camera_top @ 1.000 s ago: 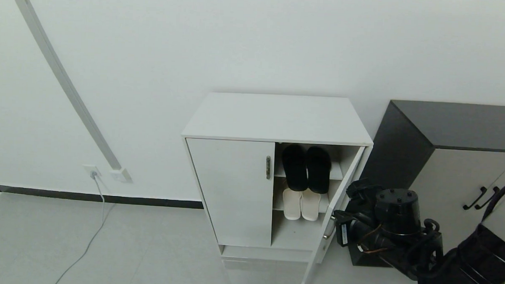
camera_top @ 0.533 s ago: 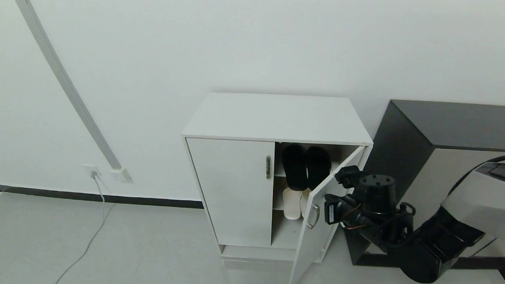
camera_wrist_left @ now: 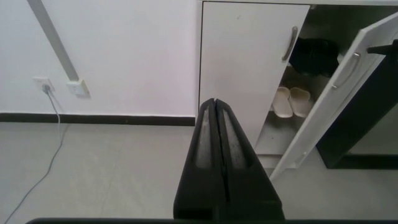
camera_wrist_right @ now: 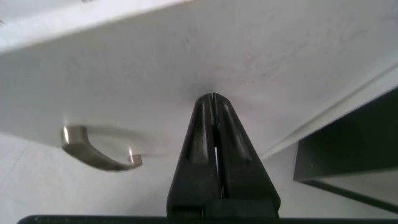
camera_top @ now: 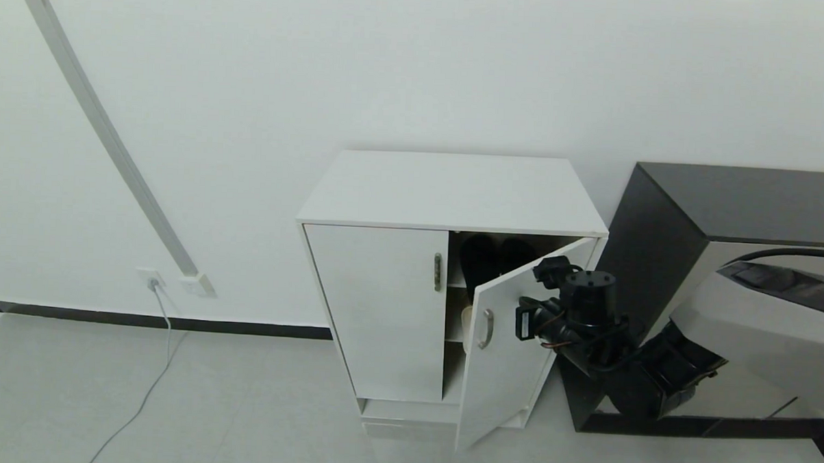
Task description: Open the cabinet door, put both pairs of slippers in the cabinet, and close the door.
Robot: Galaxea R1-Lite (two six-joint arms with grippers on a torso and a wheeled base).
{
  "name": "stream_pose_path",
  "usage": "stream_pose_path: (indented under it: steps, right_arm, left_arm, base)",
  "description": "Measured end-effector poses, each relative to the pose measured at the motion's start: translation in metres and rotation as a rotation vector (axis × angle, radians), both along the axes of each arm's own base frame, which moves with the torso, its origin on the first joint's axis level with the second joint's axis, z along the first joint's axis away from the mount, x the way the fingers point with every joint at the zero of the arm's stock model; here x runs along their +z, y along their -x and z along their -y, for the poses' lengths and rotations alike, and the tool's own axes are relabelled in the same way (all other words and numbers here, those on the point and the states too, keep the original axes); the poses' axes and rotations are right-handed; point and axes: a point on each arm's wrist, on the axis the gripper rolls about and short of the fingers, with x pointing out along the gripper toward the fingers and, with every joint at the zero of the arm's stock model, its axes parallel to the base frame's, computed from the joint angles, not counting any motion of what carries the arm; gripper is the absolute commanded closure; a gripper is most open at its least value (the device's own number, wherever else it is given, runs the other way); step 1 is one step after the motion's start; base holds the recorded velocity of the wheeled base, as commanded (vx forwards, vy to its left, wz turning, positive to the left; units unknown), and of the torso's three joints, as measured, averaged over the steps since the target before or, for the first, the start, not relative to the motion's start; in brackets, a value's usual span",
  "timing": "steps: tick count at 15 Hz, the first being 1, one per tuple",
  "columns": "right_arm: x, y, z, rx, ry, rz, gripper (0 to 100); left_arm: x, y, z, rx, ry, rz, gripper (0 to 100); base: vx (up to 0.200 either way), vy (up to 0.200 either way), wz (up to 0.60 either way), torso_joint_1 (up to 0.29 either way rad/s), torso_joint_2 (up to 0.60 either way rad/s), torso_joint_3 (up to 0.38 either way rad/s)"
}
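The white cabinet [camera_top: 447,191] stands against the wall with its left door [camera_top: 375,312] shut. Its right door [camera_top: 503,372] hangs partly open, handle [camera_top: 485,328] facing out. My right gripper [camera_top: 522,317] is shut, and in the right wrist view its tips [camera_wrist_right: 213,98] press on the door's outer face beside the handle [camera_wrist_right: 99,155]. Black slippers [camera_top: 493,255] lie on the upper shelf, white slippers [camera_wrist_left: 292,102] on the shelf below, mostly hidden behind the door in the head view. My left gripper [camera_wrist_left: 214,102] is shut and holds nothing, low in front of the cabinet.
A black cabinet [camera_top: 659,226] stands right beside the white one. A wall outlet [camera_top: 151,281] with a grey cable [camera_top: 153,373] is on the left. Open floor [camera_top: 241,404] lies to the left of the cabinet.
My right arm has moved left and forward, swinging the right door from wide open to partly open. The slippers are now largely covered by the door.
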Motion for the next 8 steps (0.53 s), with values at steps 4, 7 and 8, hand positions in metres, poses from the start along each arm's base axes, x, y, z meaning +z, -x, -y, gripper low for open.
stream_pose_path:
  steps: [4,7,8]
  right_arm:
    - [0.000,-0.023,-0.005,-0.015,-0.004,0.009,100]
    - [0.002,-0.036,-0.007,-0.024,-0.008,0.019,100]
    - [0.002,-0.038,-0.008,-0.024,-0.009,0.021,100]
  left_arm:
    - [0.000,0.000,0.000,0.000,0.000,0.000,100]
    - [0.000,0.000,0.000,-0.001,0.000,0.001,100]
    - [0.000,0.000,0.000,-0.001,0.000,0.001,100]
  base:
    - [0.000,0.000,0.00,0.000,0.00,0.000]
    - [0.000,0.000,0.00,0.000,0.00,0.000]
    - [0.000,0.000,0.00,0.000,0.00,0.000]
